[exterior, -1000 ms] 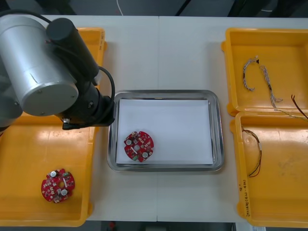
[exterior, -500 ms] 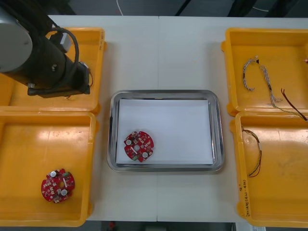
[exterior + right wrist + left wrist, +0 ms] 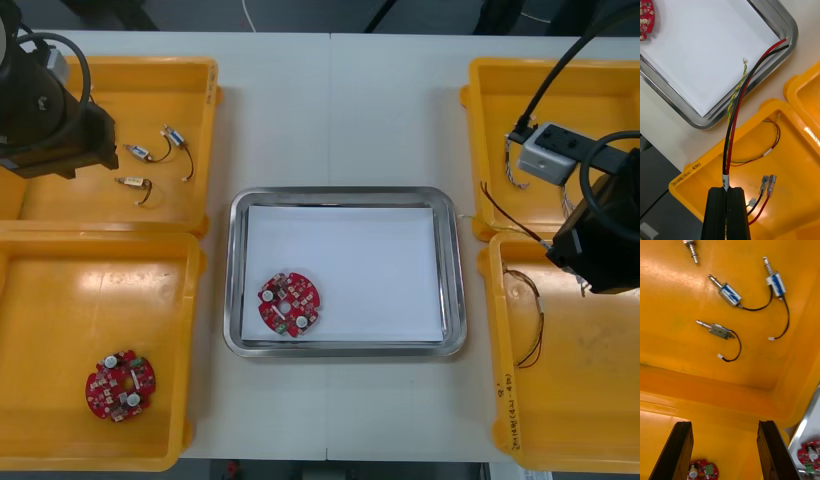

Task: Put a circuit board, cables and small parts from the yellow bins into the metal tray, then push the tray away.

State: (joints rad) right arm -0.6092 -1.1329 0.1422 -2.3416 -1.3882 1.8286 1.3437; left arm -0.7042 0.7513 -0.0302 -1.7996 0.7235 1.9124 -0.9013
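Versus 1.0 s earlier: left gripper (image 3: 724, 423) had withdrawn from the tray (image 3: 455, 270) to the far-left bin (image 3: 190, 72), fingers apart above the small metal parts (image 3: 140, 153). Right gripper (image 3: 727, 189) had entered, clamped on red and black cables (image 3: 738, 112). Circuit board (image 3: 289, 303) lay unmoved in the tray. Light table (image 3: 330, 110).

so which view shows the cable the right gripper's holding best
Right wrist view: the cable runs in full from the shut right gripper to its ends over the tray corner. The front view gives just a thin dark line beside the right arm. The left gripper hangs open over small parts.
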